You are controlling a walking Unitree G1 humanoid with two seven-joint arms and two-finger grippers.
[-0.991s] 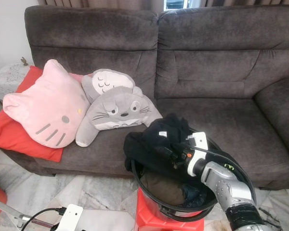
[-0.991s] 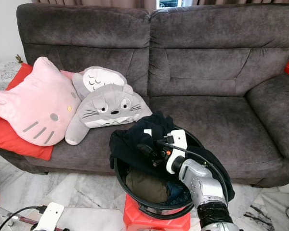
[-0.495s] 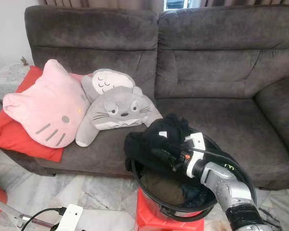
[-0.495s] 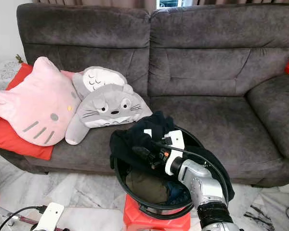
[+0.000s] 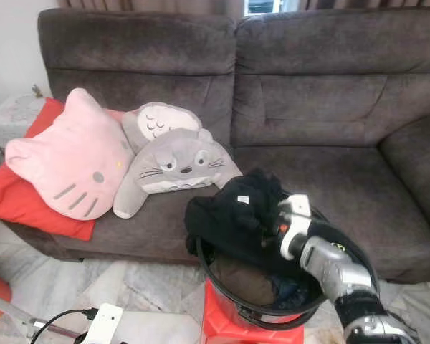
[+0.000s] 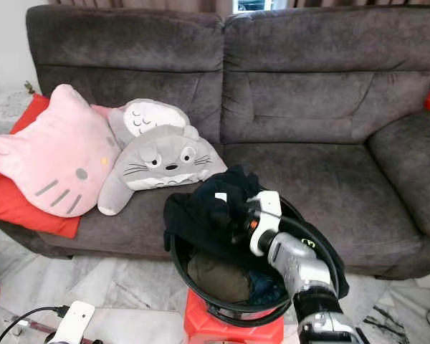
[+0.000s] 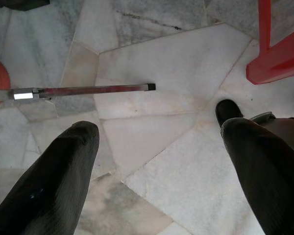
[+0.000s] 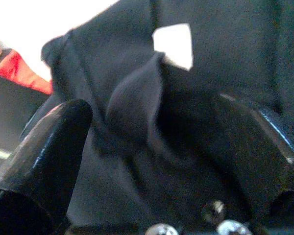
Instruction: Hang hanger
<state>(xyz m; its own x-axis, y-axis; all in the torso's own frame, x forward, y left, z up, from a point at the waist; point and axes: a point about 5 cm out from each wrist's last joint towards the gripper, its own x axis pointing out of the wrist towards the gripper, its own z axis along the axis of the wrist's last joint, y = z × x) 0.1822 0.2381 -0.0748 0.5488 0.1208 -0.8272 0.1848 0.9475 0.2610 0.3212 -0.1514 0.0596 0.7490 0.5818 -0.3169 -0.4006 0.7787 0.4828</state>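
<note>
A dark grey sofa (image 5: 308, 107) fills the background, with a pink cushion (image 5: 68, 161) and a grey plush toy (image 5: 175, 165) on its seat. In front stands a black basket (image 6: 201, 297) on a red stool (image 6: 201, 326), heaped with a black garment (image 6: 211, 215). The right gripper (image 6: 238, 223) is buried in that cloth, fingers (image 8: 44, 156) spread around a fold. No hanger is visible. The step looks like fetching clothing; next, close and lift. The left gripper (image 7: 157, 161) hangs wide apart over the floor (image 7: 161, 73).

Right arm (image 5: 328, 261) reaches forward, jaws apart; left gripper (image 7: 157, 161) gapes downward.
</note>
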